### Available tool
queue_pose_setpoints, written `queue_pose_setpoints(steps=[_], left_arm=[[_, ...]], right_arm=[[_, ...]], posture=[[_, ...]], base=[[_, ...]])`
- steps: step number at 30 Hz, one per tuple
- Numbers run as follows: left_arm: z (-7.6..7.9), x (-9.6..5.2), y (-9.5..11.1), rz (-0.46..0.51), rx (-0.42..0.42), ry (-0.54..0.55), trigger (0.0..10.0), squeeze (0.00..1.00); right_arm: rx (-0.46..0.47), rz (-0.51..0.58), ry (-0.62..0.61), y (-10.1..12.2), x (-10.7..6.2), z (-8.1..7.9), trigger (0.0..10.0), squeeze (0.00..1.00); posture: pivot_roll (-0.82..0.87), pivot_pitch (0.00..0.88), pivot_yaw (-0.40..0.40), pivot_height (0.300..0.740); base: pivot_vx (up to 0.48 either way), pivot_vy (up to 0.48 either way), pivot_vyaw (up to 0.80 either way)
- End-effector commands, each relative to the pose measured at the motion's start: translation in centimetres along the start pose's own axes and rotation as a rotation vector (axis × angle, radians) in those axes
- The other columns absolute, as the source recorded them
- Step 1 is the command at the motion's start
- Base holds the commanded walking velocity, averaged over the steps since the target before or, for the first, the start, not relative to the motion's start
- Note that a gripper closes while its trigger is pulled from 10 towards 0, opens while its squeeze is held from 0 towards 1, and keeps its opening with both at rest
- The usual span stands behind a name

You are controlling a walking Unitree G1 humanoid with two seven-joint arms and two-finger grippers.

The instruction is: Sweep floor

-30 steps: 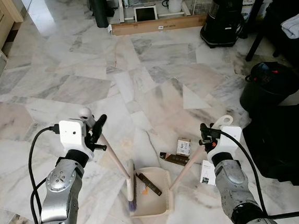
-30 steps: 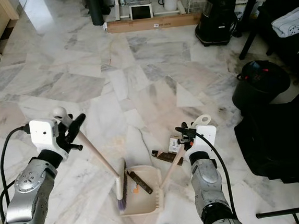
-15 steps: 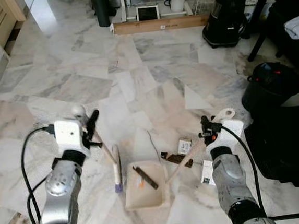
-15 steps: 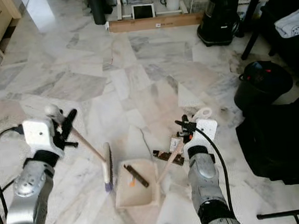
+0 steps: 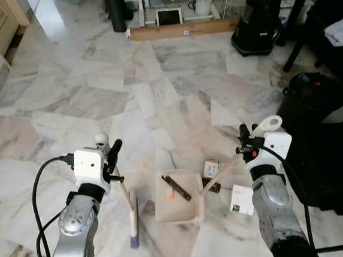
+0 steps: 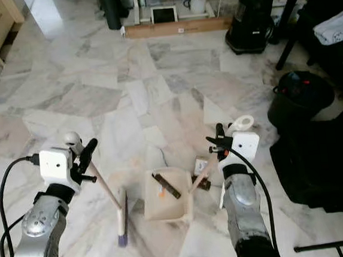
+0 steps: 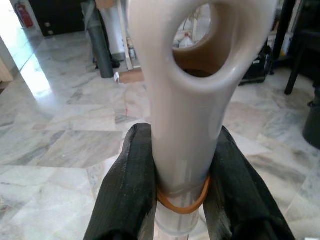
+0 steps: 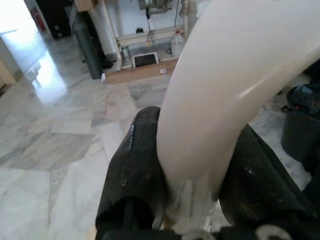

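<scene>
My left gripper (image 5: 111, 161) is shut on the cream handle of a small broom (image 5: 131, 213). The brush head with purple bristles rests on the marble floor, left of the dustpan. My right gripper (image 5: 245, 143) is shut on the long handle of a beige dustpan (image 5: 176, 195). The pan is held just off the floor between my arms and holds a dark strip (image 5: 178, 187) and a small orange scrap (image 5: 171, 194). In the left wrist view my black fingers (image 7: 130, 190) clamp the broom handle (image 7: 185, 125). In the right wrist view my fingers (image 8: 135, 175) clamp the dustpan handle (image 8: 215, 105).
A small printed card (image 5: 210, 169) and a white box (image 5: 241, 199) lie on the floor right of the pan. A black bin (image 5: 310, 98) and black bag (image 5: 331, 168) stand to the right. A black vacuum (image 5: 257, 19) and long cardboard box (image 5: 181, 29) are at the back.
The dustpan has been lifted forward and to the right with the debris in it. The broom head has swung left, off the pan and onto bare floor. Both arms shifted slightly.
</scene>
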State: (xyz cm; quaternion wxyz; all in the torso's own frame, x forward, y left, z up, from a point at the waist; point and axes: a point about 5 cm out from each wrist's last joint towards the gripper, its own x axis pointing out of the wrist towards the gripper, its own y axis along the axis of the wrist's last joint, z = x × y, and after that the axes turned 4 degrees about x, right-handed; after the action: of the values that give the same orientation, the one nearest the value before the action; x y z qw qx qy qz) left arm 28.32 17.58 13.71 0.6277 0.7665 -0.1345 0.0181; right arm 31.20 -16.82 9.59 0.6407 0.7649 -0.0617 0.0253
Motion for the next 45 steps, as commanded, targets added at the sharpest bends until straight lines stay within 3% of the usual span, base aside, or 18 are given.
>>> queue_pose_setpoints(steps=[1, 19, 39, 45], left_arm=[[0.08, 0.11, 1.00, 0.059, 0.014, 0.006, 10.0, 0.00], [-0.03, 0.48, 0.89, 0.069, 0.021, 0.029, 10.0, 0.00], [0.01, 0.25, 0.41, 0.036, 0.020, 0.040, 10.0, 0.00], [0.05, 0.17, 0.22, 0.027, 0.015, 0.046, 10.0, 0.00]], right_arm=[[-0.001, 0.051, 0.011, 1.10, 0.07, -0.42, 10.0, 0.00], [0.011, 0.024, 0.005, 1.28, -0.46, -0.73, 10.0, 0.00], [0.019, -0.003, -0.004, 1.25, -0.37, -0.77, 10.0, 0.00], [0.040, -0.008, -0.005, 1.32, -0.12, -0.97, 10.0, 0.00]], posture=[[0.11, 0.096, -0.022, 0.740], [0.11, 0.056, -0.024, 0.740], [0.12, 0.101, -0.031, 0.740], [0.12, 0.106, -0.036, 0.740]], base=[[0.000, 0.000, 0.75], [0.000, 0.000, 0.76], [0.000, 0.000, 0.76], [0.000, 0.000, 0.20]])
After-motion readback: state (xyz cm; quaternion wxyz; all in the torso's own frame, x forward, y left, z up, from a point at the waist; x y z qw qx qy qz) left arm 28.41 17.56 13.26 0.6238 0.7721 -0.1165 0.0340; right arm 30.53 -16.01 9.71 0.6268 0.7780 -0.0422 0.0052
